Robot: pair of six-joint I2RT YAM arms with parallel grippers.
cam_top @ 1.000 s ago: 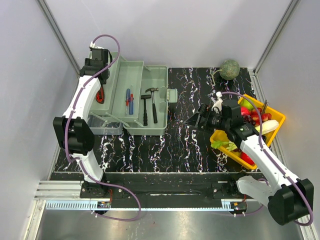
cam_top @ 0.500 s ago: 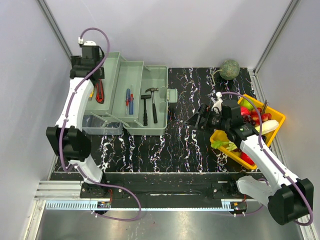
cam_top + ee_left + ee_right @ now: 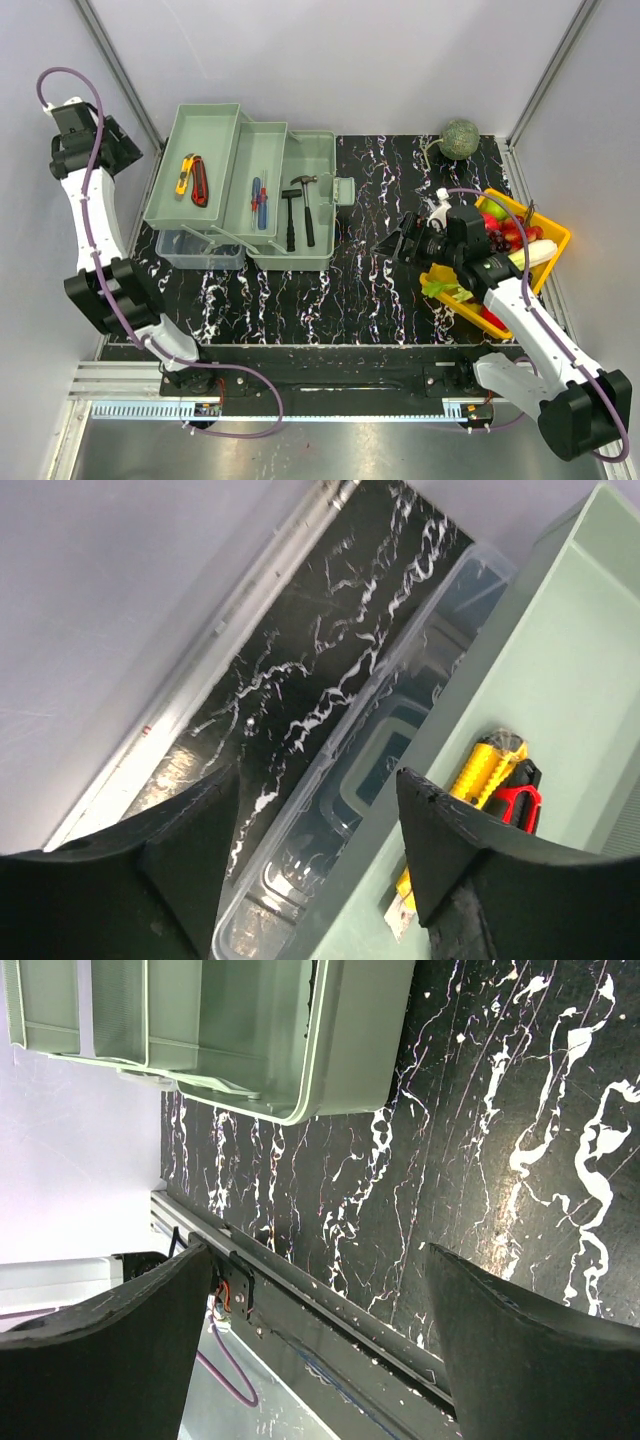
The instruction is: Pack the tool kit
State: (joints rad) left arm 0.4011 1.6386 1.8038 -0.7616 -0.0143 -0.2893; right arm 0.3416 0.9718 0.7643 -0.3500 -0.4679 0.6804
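While the left gripper (image 3: pixel 315 800) hangs by the left wall with jaws well apart and nothing between them, the right gripper (image 3: pixel 318 1250) is spread wide and also empty.

Left wrist view: clear lid (image 3: pixel 380 770) on the table, beside the toolbox's left tray (image 3: pixel 560 680). Two utility knives (image 3: pixel 515 802) lie side by side in that tray.

Toolbox (image 3: pixel 315 165) sits open at far left of the table (image 3: pixel 380 290). Screwdrivers (image 3: pixel 258 200) are in the middle tray and hammers (image 3: pixel 291 218) in the main body.

Surface: black with white marbling, metal rail along the near edge. Pale grey walls enclose left, far and right sides. A yellow bin (image 3: pixel 553 232) of fruit is at right and a green melon (image 3: pixel 460 138) in the far-right corner.

Left arm: elbow low at near left, forearm raised along the wall, wrist off the table's left edge. Right arm: reaches from the near-right base across the bin, gripper pointing left between bin and toolbox.
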